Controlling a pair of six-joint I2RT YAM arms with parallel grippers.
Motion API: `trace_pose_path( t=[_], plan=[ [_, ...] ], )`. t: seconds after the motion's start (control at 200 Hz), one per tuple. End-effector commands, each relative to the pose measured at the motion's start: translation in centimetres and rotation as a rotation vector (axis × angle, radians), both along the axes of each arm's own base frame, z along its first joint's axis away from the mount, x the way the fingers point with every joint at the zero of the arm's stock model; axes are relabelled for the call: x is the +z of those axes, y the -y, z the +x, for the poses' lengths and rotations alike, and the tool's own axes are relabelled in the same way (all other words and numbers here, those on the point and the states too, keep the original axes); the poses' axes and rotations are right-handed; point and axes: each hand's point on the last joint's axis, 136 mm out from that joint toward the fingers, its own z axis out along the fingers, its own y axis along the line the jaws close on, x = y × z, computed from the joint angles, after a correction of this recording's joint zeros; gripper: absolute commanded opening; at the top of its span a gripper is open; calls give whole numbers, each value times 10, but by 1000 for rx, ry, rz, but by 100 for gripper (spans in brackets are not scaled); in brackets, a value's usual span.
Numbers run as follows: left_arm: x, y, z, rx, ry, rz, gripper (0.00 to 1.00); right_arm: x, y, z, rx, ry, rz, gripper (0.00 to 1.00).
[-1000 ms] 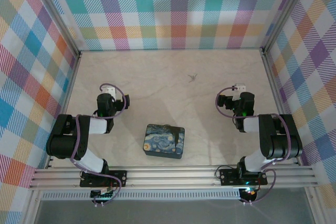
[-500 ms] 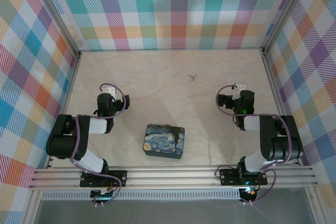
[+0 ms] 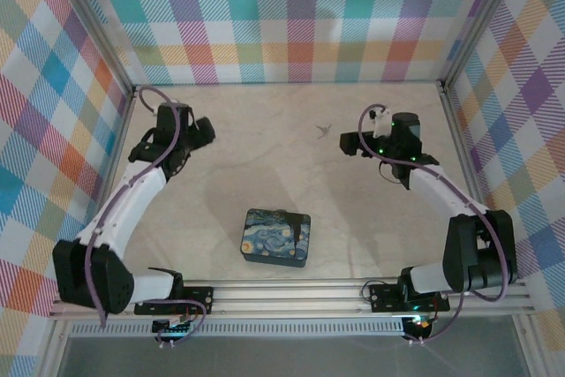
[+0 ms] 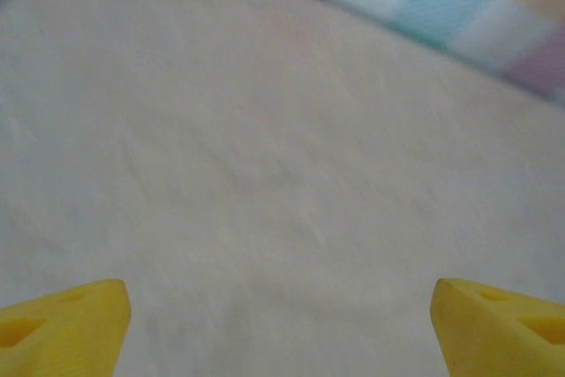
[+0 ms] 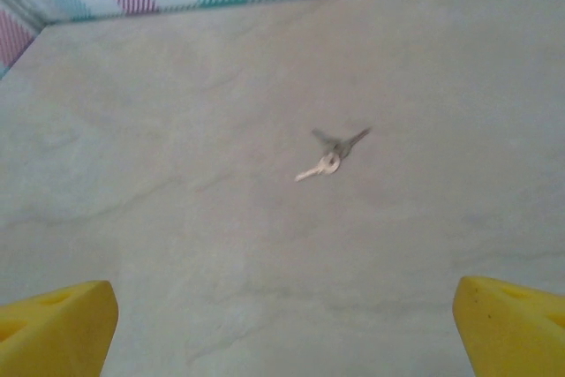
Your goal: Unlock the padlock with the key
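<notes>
The key is a tiny silvery thing lying on the table toward the back centre. In the right wrist view the key lies ahead of the fingers, with darker thin pieces fanned out behind it. My right gripper hovers just right of it, open, its yellow fingertips spread wide. My left gripper is at the far left of the table, open over bare surface. A small dark piece at the tin's far right edge may be the padlock; it is too small to tell.
The blue-and-yellow swirl-painted tin sits near the front centre, between the arm bases. Checked walls close in the back and both sides. An aluminium rail runs along the near edge.
Both arms have unfolded from their tucked poses. The left one reached out to the far left, and the right one swung toward the back, close to the key.
</notes>
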Motion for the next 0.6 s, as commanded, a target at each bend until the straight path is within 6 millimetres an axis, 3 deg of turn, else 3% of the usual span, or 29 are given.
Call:
trace_pose_path(
  t=[0.0,0.135,0.255,0.41,0.595],
  plan=[
    [-33,22,-91,-74,-324,-79,88,-21,-6,-10,18,-147,38,97],
    [-52,65,-145,-264,-490,-101,87,-25,-8,-7,11,-177,54,97],
    [-73,84,-174,-361,-572,-61,84,-24,-10,-6,7,-179,56,96],
    [-108,116,-193,-458,-659,-18,81,-25,-10,-8,8,-189,53,97],
    [-143,140,-197,-501,-701,42,80,-26,-12,-13,24,-207,50,97]
  ],
)
